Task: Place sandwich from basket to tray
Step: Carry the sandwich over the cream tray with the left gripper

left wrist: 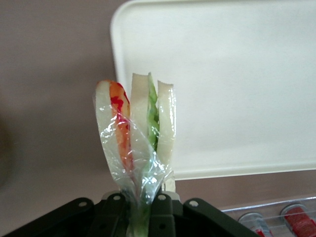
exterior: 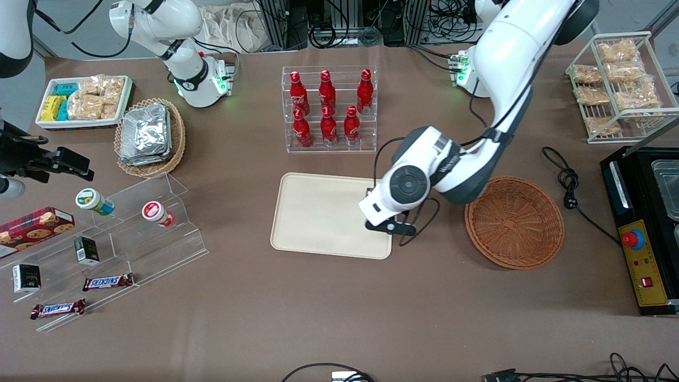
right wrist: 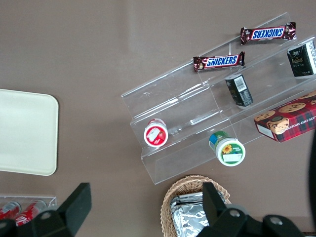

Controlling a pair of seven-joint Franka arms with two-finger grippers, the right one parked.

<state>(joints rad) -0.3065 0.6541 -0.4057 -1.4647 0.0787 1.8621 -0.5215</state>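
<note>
Sandwich point(left wrist: 136, 128): nearest the wrist camera, a wrapped wedge with 2 filling layers, pink-orange and green, hanging over the tray's edge.
Tray point(exterior: 310, 212): centre of the front frame, bare, nothing set on it yet.
Gripper point(exterior: 390, 227): at the tray's right edge, over its rim, clenched on the sandwich's wrap.
Basket point(exterior: 513, 222): right of centre, empty.
Progress: pickup and carry look done; lowering and release remain.
</note>
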